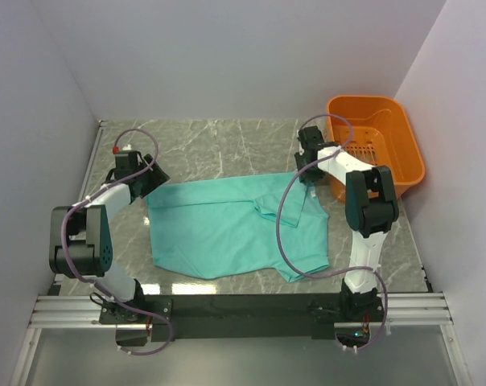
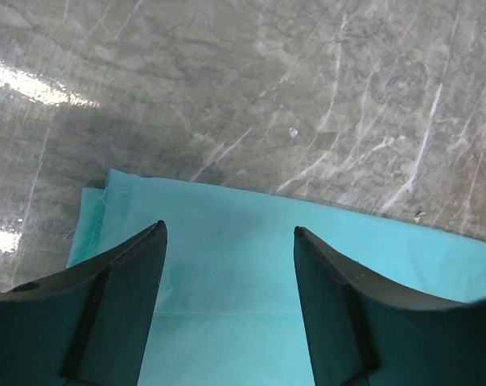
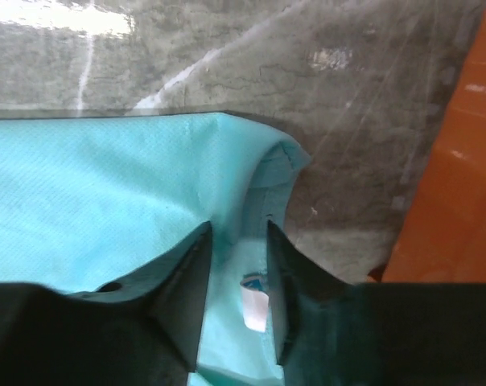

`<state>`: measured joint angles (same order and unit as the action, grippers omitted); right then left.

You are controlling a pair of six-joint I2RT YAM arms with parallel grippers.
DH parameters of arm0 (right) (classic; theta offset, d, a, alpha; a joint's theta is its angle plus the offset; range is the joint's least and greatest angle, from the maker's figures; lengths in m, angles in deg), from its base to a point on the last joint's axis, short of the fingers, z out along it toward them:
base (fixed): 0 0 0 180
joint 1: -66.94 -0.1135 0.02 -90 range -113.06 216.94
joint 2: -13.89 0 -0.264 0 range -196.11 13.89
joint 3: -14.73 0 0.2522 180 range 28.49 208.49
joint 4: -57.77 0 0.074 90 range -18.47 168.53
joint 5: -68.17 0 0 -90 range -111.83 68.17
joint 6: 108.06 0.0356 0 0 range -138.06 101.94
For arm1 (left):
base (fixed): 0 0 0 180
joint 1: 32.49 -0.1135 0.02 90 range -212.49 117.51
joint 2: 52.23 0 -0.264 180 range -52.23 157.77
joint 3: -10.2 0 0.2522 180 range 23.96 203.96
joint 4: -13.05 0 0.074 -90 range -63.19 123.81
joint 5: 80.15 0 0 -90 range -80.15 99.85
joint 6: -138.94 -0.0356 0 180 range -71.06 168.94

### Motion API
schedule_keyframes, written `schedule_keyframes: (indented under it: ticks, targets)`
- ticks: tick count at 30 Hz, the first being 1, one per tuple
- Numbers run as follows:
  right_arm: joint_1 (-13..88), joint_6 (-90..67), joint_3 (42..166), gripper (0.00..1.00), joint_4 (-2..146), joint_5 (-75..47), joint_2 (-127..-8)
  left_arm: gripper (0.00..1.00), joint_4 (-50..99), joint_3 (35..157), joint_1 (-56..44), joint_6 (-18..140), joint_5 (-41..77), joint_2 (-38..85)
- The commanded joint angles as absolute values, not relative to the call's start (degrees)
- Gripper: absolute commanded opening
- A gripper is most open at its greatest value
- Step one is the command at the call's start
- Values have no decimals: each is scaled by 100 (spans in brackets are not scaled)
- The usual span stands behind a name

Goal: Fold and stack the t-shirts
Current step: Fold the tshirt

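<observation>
Teal t-shirt (image 1: 227,225) lies spread, with one part doubled over itself, on the marble table (image 1: 227,149) just beside the orange basket (image 1: 370,121), its collar end nearest the basket. The right gripper (image 3: 239,225) sits over that collar corner beside the basket, jaws drawn narrow above the white neck label (image 3: 255,301); whether they pinch cloth I cannot tell. The left gripper (image 2: 231,229) is at the shirt corner farthest from the basket, jaws wide apart and holding nothing.
</observation>
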<state>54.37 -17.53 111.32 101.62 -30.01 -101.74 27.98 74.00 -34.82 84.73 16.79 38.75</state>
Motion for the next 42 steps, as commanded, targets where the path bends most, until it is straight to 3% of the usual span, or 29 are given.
schedule_keyframes:
  ticks: [1, 5, 11, 16, 19, 24, 42]
  targets:
    - [5481, -1919, 11128, 42, 10097, -3053, -9633, 70, 2637, 7669, -3512, 8410, 1846, 3848]
    - [5455, -2385, 11233, 51, 10317, -2641, -9334, 70, 2663, 7792, -3504, 8173, 1925, 3515]
    - [5429, -4308, 11191, 61, 11292, -130, -8754, 71, 3093, 7819, -3504, 7681, 1697, 2487]
    - [5376, -5557, 10523, 61, 11145, 945, -7867, 87, 3111, 7398, -3530, 7635, 1354, 1633]
    - [5376, -5454, 10399, 61, 11055, 1139, -7655, 84, 3401, 7449, -3670, 7767, 1397, 2009]
    - [5376, -5103, 10110, 61, 10811, 1579, -7252, 70, 3445, 7704, -4066, 7838, 2029, 2896]
    - [5543, -4715, 9801, 60, 10441, 1649, -7444, 60, 4421, 8522, -4260, 7302, 2110, 4788]
